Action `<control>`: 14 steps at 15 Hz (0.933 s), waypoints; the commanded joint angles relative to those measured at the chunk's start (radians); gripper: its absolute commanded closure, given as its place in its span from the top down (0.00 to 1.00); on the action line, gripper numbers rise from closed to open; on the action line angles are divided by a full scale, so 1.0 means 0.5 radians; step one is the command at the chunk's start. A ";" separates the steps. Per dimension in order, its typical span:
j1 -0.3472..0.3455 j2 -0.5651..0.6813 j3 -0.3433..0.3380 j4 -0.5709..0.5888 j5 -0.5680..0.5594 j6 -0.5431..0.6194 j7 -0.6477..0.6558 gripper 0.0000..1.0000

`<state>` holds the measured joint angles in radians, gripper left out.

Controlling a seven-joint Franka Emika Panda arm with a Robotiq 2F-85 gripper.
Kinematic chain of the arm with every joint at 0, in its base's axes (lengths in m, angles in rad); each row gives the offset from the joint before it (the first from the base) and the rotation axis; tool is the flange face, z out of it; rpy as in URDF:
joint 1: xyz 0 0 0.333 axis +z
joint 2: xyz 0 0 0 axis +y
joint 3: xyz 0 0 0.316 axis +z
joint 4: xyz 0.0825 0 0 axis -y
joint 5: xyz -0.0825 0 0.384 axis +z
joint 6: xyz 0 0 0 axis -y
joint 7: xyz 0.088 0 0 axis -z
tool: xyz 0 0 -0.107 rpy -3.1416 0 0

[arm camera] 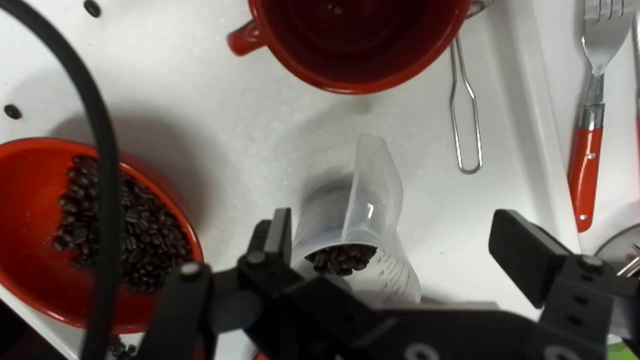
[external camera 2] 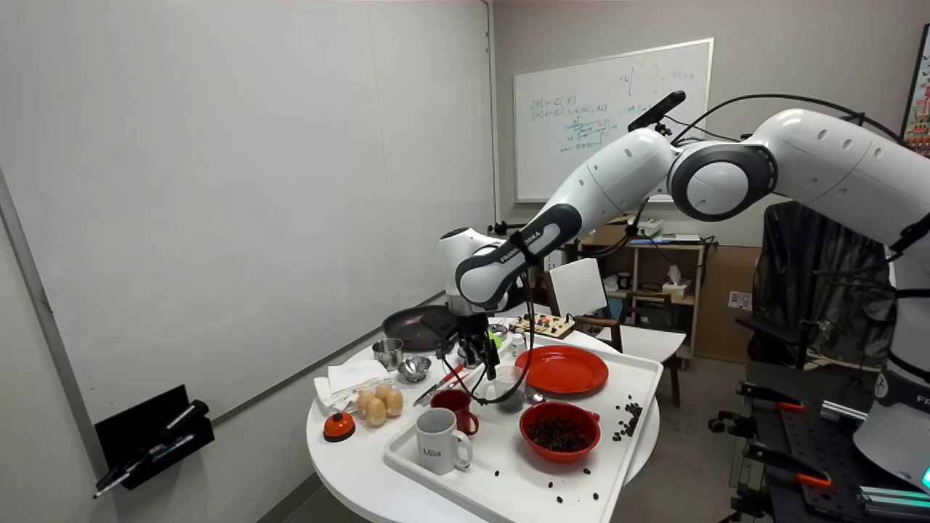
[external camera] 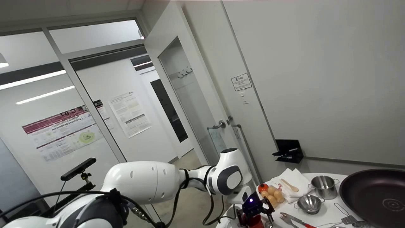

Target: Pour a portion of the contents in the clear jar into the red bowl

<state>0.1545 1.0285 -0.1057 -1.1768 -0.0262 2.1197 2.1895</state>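
- On your wrist cam, two loose beans point(arm camera: 12, 111) sit around 9 to 10 o'clock on the white tray point(arm camera: 250, 165).
- Your red bowl point(arm camera: 35, 212) is between 8 and 9 o'clock, dark coffee beans point(arm camera: 150, 235) piled toward its 3 o'clock side, and a black cable point(arm camera: 102, 150) cuts across in front of it.
- Clear jar point(arm camera: 360, 225) is just off centre toward 5 o'clock, with more beans showing inside.
- Red mug point(arm camera: 357, 62) is up at 12, cropped by the frame.
- Your gripper point(arm camera: 390, 225) is spread wide, jar showing between the fingers; the 4 o'clock one's clear of it, but I can't tell if the 7 o'clock one touches.
- Wire handle point(arm camera: 477, 140) at 2, then a red-handled fork point(arm camera: 587, 165) between 2 and 3, past the tray's edge.
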 commanded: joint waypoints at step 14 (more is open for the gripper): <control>-0.031 0.193 -0.014 0.134 0.022 -0.062 0.020 0.44</control>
<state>0.1368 1.1015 -0.1060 -1.1614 -0.0261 2.1143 2.1896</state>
